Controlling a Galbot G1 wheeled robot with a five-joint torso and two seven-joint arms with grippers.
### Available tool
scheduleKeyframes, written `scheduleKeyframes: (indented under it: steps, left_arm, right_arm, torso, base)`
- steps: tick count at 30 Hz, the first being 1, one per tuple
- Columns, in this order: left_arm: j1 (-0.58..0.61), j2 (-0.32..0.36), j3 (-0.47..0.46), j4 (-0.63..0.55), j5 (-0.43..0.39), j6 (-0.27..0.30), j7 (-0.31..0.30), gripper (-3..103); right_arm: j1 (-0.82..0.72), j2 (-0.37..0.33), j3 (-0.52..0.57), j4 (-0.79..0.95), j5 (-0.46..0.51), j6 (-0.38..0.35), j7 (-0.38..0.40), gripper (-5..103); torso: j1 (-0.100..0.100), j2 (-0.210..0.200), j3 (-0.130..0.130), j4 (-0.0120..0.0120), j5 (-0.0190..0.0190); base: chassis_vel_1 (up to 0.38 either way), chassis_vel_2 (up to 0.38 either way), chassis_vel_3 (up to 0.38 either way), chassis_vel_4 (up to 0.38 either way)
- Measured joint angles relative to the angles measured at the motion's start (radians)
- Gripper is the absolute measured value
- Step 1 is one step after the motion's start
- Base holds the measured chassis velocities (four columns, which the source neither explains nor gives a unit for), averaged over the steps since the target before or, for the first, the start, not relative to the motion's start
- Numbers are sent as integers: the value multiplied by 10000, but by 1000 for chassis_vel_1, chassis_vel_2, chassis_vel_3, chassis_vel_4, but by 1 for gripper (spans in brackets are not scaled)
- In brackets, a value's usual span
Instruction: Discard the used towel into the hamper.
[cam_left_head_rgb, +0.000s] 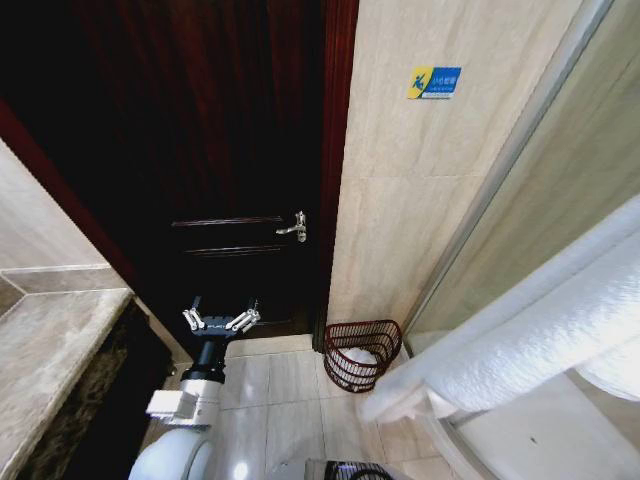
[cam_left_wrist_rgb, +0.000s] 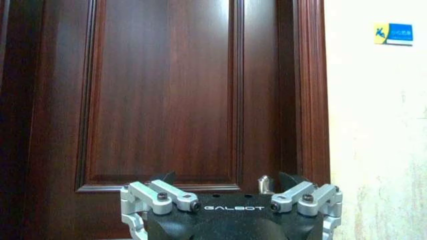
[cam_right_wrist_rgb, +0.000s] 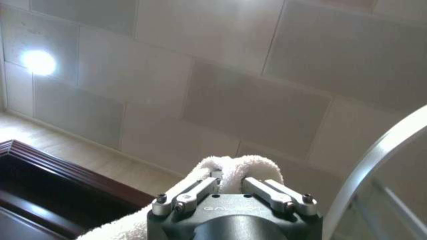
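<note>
The hamper (cam_left_head_rgb: 362, 352), a small dark red-brown wire basket, stands on the floor against the beige wall beside the door, with something white inside. The white towel (cam_left_head_rgb: 535, 345) stretches across the right of the head view, close to the camera. In the right wrist view my right gripper (cam_right_wrist_rgb: 230, 184) is shut on a fold of the towel (cam_right_wrist_rgb: 233, 162), held up high and pointing at the tiled surface above. My left gripper (cam_left_head_rgb: 220, 320) is open and holds nothing. It is low at the left, facing the door (cam_left_wrist_rgb: 167, 100), left of the hamper.
A dark wooden door with a metal handle (cam_left_head_rgb: 293, 228) fills the middle. A stone counter (cam_left_head_rgb: 50, 340) runs along the left. A glass partition with a metal frame (cam_left_head_rgb: 500, 180) stands on the right. Light floor tiles (cam_left_head_rgb: 290, 385) lie before the hamper.
</note>
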Motion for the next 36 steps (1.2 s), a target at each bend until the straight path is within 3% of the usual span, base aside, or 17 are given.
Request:
scheduleKeyframes:
  steps: [16,22,31,36]
  left_arm:
    - [0,1,0,0,0,0,0,100]
    - [0,0,0,0,0,0,0,100]
    - [0,-1,1,0,0,0,0,100]
    - [0,3,-1,0,0,0,0,100]
  right_arm:
    - [117,-6,-52,-34,16,-29,-49,3]
    - [106,57,-57,-15,-100,-126,-84,3]
    - [93,101,-88,19,-138,-145,-80,3]
    - [33,190,-114,35,-198,-143,-100,3]
  torso:
    - [-5,2,-1,-2,2]
    - [1,1,0,7,0]
    - [1,1,0,-1,6]
    - [0,1,-1,0,-8]
  base:
    - [4,28,24,12]
    - [62,63,59,48]
    - [32,21,-29,-24]
    - [105,92,-101,-85]
